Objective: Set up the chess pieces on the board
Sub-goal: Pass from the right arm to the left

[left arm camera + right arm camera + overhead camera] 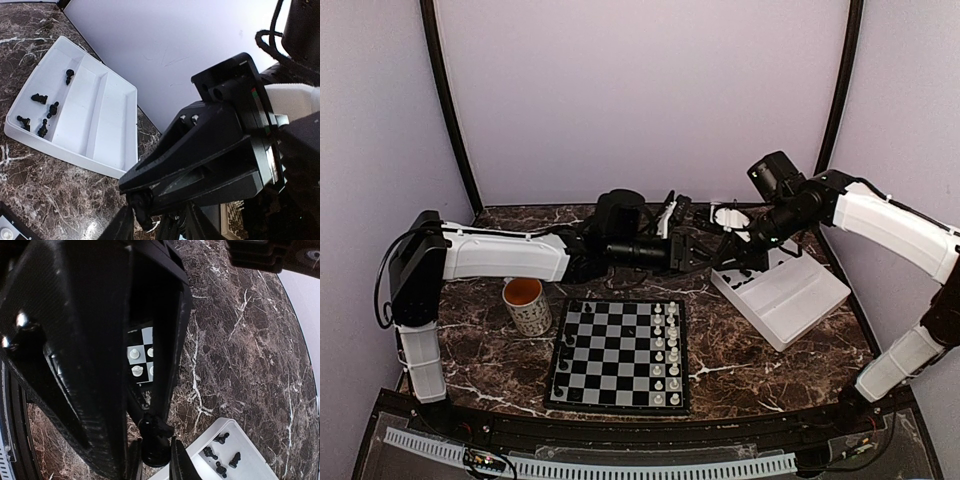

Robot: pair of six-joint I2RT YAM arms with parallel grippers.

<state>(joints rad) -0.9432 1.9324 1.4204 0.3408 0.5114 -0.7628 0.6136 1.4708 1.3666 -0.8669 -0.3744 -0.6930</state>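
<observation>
Right hand (155, 454) pinches chess piece (156, 437); left hand (157, 221) part-open, seemingly around it

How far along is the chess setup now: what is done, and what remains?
Done: white pieces fill two columns of the board; a few placed black pieces seem to stand opposite. In hand: the right gripper holds one black piece, the left gripper around it. Left: several spare black pieces lie in the tray.

Top camera, high behind the arms, overlooks board (610, 352) and tray (795, 300); both close wrist cameras share the tray
</observation>
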